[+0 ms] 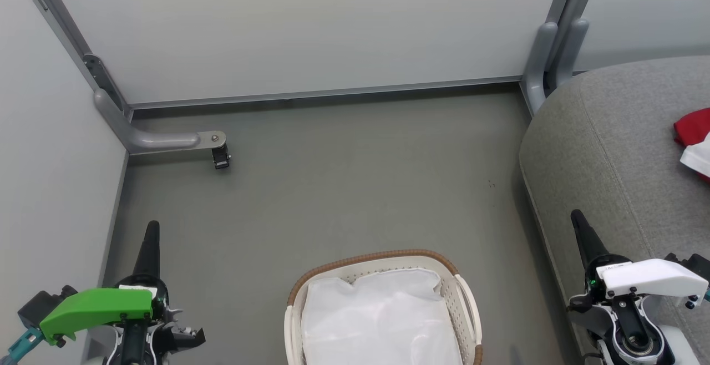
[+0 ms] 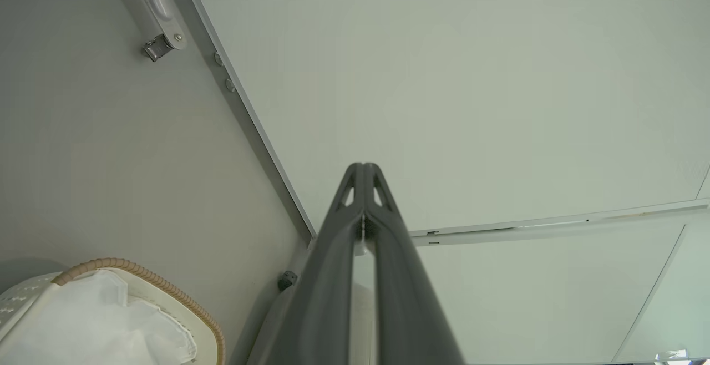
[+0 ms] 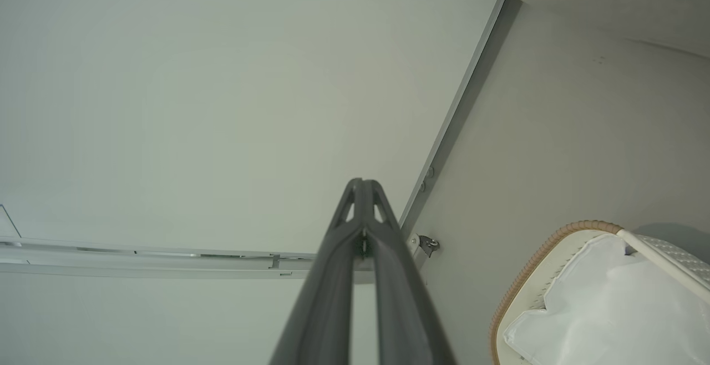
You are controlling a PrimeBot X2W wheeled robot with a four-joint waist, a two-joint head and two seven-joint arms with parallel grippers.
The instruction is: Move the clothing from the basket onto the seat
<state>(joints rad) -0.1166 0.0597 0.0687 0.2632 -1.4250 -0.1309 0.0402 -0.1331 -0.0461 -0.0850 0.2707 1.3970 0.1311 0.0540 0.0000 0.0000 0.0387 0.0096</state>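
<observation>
head view: clothing [image 1: 692,125] lying on seat [image 1: 604,148], basket [image 1: 383,258] holding white liner [image 1: 383,315] | wrist views: left gripper [image 2: 363,172], right gripper [image 3: 361,184], both jaws pressed together

Floor [image 1: 344,187]: plain grey-green, matte, with a few dark specks toward the right.
Back panel [image 1: 310,26]: pale grey, upright, with a metal rail [image 1: 321,94] along its foot.
Left panel [image 1: 50,176]: same pale grey, meeting the back one at a corner.
Bracket foot [image 1: 161,141]: grey metal, lying on the floor by that corner.
Black part [image 1: 221,157]: small, at the bracket's tip; possibly a caster.
Right post [image 1: 554,49]: grey, curved at its base.
</observation>
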